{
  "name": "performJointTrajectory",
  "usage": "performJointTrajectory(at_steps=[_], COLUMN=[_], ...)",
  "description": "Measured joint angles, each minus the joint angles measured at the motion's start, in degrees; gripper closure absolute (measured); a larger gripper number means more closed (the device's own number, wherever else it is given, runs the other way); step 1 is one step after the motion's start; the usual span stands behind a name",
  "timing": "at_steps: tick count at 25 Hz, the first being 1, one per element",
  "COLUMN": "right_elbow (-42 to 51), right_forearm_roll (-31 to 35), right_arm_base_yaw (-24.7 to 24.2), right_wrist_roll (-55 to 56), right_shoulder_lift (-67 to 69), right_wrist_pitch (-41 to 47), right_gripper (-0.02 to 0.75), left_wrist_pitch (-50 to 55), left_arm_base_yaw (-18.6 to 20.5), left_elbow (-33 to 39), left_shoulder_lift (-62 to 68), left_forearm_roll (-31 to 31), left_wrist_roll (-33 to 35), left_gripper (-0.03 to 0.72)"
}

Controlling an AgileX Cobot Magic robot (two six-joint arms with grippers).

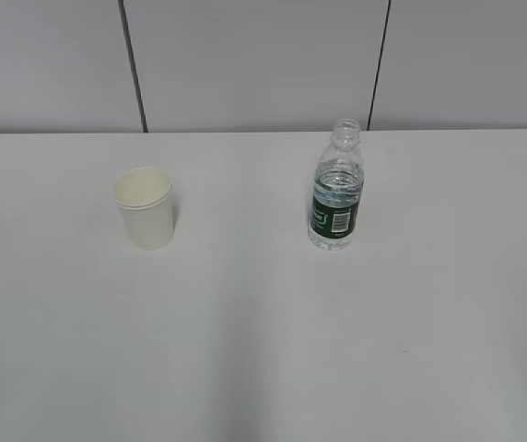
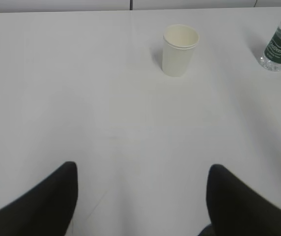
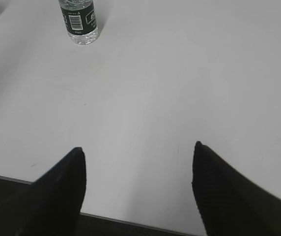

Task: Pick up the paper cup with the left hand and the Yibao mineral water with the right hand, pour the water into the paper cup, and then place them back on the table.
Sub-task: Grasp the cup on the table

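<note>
On the white surface (image 1: 263,350), the paper cup (image 1: 146,207) stands upright toward the left, and the Yibao mineral water (image 1: 336,187) stands upright well apart to its right, its neck uncapped and some water inside. Neither arm shows in the exterior view. From the left wrist view, the left hand (image 2: 143,169) hangs above bare surface with its black fingers (image 2: 57,196) spread wide and empty, the cup ahead of them. The right hand (image 3: 139,150) sits near the surface's front edge, fingers (image 3: 62,189) likewise apart, holding nothing, the bottle far ahead to their left.
</note>
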Motion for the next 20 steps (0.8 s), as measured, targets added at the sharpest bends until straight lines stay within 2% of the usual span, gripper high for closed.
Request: performJointTrajectory(at_steps=[6,12,20], right_elbow=[0.0,-0.5,-1.0], right_forearm_roll=[-0.1,-0.1,-0.1], right_arm_base_yaw=[0.0,0.0,0.0], right_wrist_roll=[0.0,0.0,0.0], right_shoulder_lift=[0.0,0.0,0.0], right_wrist_pitch=[0.0,-1.1,-14.2], right_gripper=[0.239,0.239,0.239], left_wrist_pitch=[-1.1,-14.6,-26.4], left_arm_base_yaw=[-0.1,-0.1,-0.1], left_elbow=[-0.7,-1.4,-0.5], left_shoulder_lift=[0.0,0.8,12.9], left_forearm_roll=[-0.3,-1.6,-1.7], left_wrist_roll=[0.0,0.0,0.0], left_gripper=[0.192,0.192,0.192])
